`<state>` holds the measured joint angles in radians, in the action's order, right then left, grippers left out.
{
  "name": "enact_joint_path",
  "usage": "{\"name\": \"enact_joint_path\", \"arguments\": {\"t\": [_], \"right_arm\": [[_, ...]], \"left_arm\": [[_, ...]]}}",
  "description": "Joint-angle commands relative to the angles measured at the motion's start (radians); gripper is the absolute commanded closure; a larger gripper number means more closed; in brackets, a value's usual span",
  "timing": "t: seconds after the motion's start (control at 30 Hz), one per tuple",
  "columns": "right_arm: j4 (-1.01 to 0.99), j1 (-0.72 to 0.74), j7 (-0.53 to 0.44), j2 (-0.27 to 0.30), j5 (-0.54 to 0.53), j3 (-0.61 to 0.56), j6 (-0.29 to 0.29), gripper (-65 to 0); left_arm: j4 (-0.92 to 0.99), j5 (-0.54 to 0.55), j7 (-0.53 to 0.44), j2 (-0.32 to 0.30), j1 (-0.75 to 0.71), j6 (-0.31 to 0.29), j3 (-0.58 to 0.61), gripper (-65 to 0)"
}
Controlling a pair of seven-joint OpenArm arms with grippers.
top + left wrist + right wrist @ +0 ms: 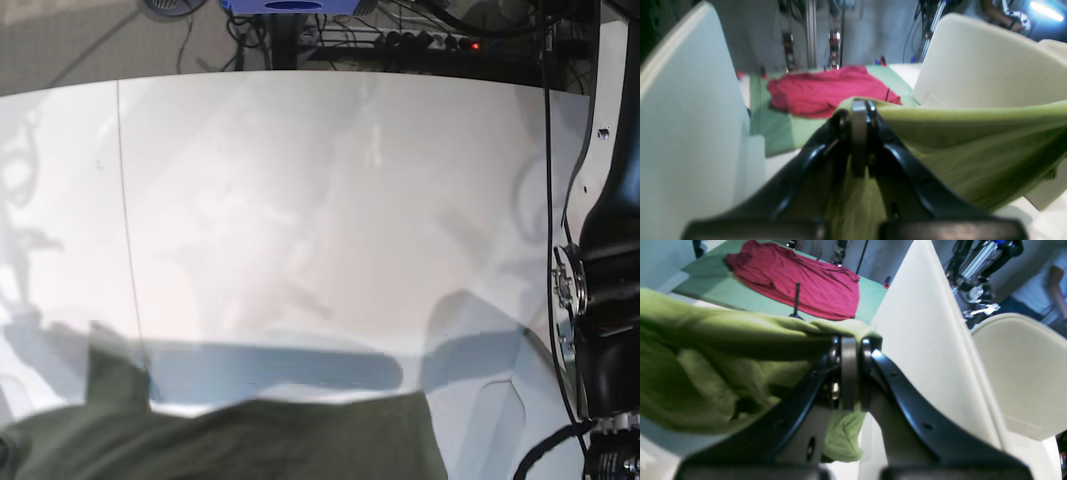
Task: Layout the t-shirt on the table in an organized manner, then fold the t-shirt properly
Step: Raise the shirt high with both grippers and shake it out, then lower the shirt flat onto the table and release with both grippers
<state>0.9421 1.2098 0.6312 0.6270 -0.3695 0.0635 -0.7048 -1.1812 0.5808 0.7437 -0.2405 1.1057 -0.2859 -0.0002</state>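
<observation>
Where the base view runs left to right, shirt (230, 440) hangs along its bottom edge, lifted above table (300, 200). Right gripper (850, 343): clenched on a shirt edge. Left gripper (860, 106): clenched on another edge, cloth stretched between. Handling, by judgement: light, soft, limp, sags freely; best held at corners or hem. Surface: white, smooth, matte, one thin seam. Room: red garment (800, 283) on a green mat (706, 283) beyond; cables behind.
</observation>
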Motion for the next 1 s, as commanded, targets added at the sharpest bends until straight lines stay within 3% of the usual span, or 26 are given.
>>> {"name": "enact_joint_path", "arguments": {"t": [0.0,0.13,0.23,0.53,0.8,0.97], "right_arm": [[0.015,0.04,-0.029,0.015,-0.018,0.005,0.007,-0.2],[0.021,-0.064,0.02,0.018,-0.02,0.014,0.007,-0.2],[0.091,-0.23,0.036,0.018,-0.023,0.045,0.007,0.0],[0.381,-0.756,0.183,-0.092,-0.021,0.45,0.067,0.0],[0.386,-0.977,0.209,-0.22,-0.018,0.537,0.067,0.0],[0.384,-1.03,0.209,-0.261,-0.016,0.537,0.069,0.0]], "left_arm": [[-0.03,0.015,-0.029,0.002,0.034,-0.002,-0.002,0.0],[-0.099,0.017,0.004,-0.003,-0.095,-0.002,0.012,0.0],[-0.162,0.017,0.018,-0.004,-0.233,-0.002,0.035,0.0],[-0.308,0.009,0.044,-0.013,-0.617,-0.002,0.127,0.0],[-0.3,0.008,0.038,-0.052,-0.769,-0.002,0.147,0.0],[-0.277,0.008,0.037,-0.07,-0.85,-0.002,0.153,0.0]]}}
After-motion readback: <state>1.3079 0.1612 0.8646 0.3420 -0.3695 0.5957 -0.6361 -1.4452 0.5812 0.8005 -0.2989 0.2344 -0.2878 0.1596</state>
